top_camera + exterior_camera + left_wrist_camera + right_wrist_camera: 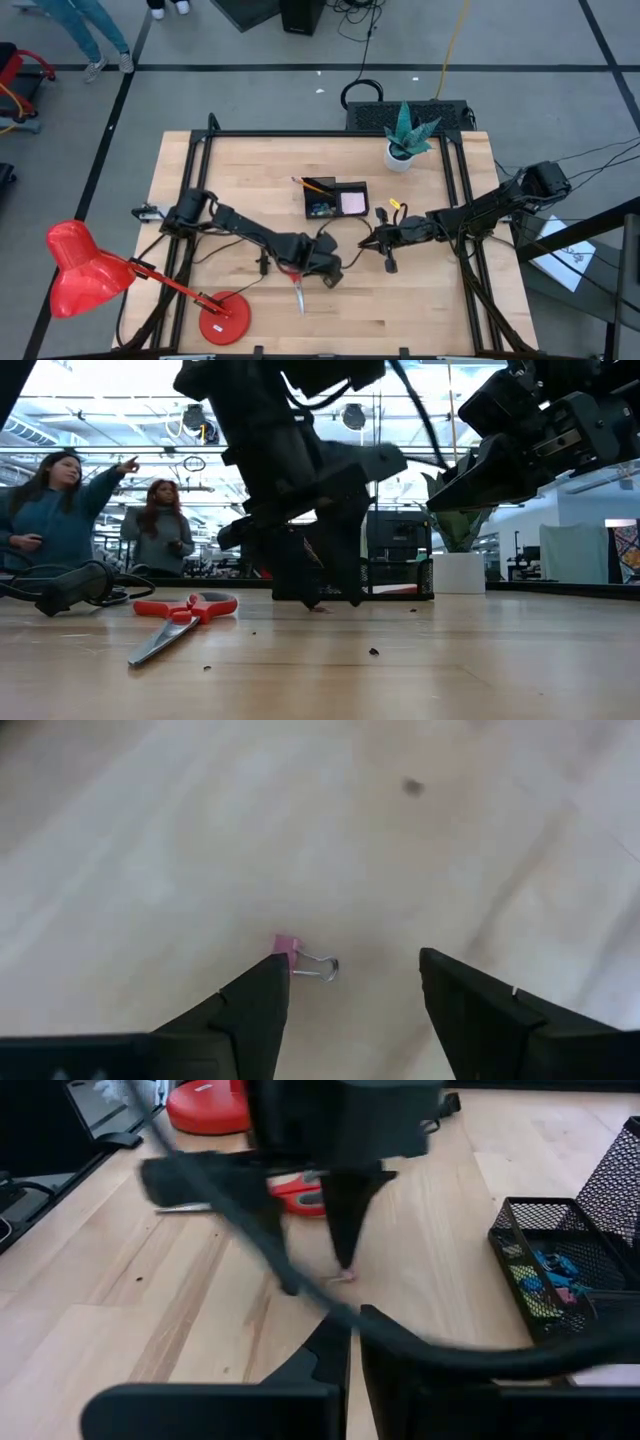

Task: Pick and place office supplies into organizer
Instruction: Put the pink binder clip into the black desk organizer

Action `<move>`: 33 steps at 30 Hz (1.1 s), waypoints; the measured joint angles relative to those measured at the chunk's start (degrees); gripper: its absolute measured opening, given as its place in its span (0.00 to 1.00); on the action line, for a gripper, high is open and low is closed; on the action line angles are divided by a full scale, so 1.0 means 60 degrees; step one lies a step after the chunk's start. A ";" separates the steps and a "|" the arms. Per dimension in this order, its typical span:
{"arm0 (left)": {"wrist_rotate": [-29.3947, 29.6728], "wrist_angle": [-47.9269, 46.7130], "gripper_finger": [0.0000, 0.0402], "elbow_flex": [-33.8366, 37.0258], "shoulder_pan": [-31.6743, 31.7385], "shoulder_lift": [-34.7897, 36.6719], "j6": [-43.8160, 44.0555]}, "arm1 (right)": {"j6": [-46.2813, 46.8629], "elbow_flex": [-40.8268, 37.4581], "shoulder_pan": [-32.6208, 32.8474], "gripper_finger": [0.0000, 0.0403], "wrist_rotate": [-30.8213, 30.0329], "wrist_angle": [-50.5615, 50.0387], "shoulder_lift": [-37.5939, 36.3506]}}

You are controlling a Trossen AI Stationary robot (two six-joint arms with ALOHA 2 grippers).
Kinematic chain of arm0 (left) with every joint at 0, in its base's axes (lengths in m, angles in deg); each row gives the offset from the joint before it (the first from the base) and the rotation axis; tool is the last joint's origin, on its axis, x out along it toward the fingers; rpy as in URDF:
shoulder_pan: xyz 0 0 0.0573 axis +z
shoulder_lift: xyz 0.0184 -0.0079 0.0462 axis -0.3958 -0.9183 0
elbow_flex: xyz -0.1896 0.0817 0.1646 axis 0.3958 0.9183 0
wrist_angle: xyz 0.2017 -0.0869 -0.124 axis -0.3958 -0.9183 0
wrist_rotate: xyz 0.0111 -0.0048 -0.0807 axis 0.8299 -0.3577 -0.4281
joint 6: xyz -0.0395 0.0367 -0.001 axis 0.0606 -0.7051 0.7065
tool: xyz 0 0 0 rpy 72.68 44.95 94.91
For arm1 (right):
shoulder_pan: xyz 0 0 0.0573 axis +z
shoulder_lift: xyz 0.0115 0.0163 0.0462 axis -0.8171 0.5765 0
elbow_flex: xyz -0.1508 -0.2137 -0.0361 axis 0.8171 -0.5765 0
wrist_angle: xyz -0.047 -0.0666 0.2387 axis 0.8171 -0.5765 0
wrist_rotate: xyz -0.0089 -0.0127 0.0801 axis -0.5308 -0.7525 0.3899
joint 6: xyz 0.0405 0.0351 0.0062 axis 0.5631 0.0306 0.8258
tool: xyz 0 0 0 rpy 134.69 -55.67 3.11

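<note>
A small pink binder clip with a wire handle (298,956) lies flat on the pale wooden worktop (240,170), just beside one finger (250,1010) of the left tool (350,1010), whose fingers stand wide apart over it with nothing between them. In the high view the left tool (322,268) sits low of centre. Red-handled scissors with steel blades (297,290) lie just lower left of it; in the low view the scissors (180,620) rest flat at the left on the wood.

The black mesh organizer tray (336,200) stands above centre in the high view, an orange pencil (318,186) leaning in its taller part and a pink sticky-note pad (352,203) in its lower part. Blue and yellow clips (545,1280) lie in the mesh compartment at the right of the right wrist view.

The right tool (367,243) hangs right of centre, its fingers together and empty.

A red desk lamp (85,275) fills the lower left, a green plant in a white pot (405,140) the upper right. Dark specks dot the wood. Beyond the worktop, two people (100,510) stand at the left of the low view under bright ceiling lights.
</note>
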 joint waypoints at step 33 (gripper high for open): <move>-0.0592 -0.0179 0.58 -0.0084 -0.0078 0.0821 -1.0073 | -0.0197 0.0004 0.0000 0.05 0.0747 0.0190 0.0000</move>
